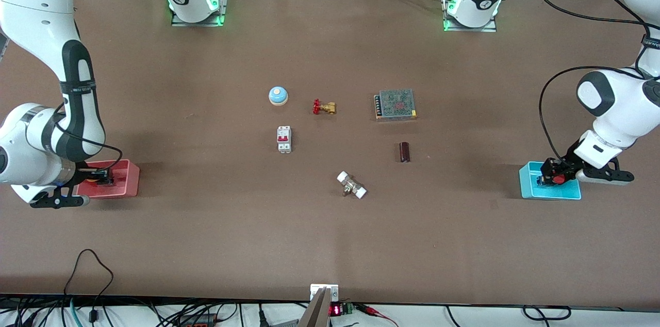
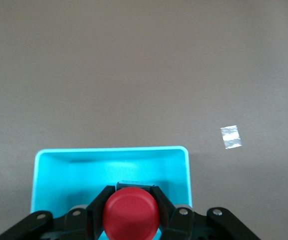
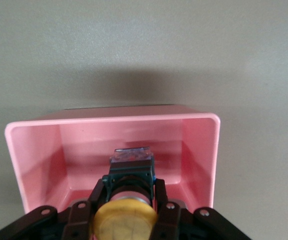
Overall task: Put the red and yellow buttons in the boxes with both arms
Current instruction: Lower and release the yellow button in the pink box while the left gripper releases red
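At either end of the bench (image 1: 330,234) sits one open box, each with an arm lowered into it so its button can be let go inside rather than dropped from height. The pink box (image 1: 126,182), at the right arm's end, has the right gripper (image 3: 125,200) over it, jaws clenched on the yellow button (image 3: 125,225), base pointing into the bin. The cyan box (image 1: 564,194) likewise has the left gripper (image 2: 131,210) grasping the red button (image 2: 131,214) between its jaws.
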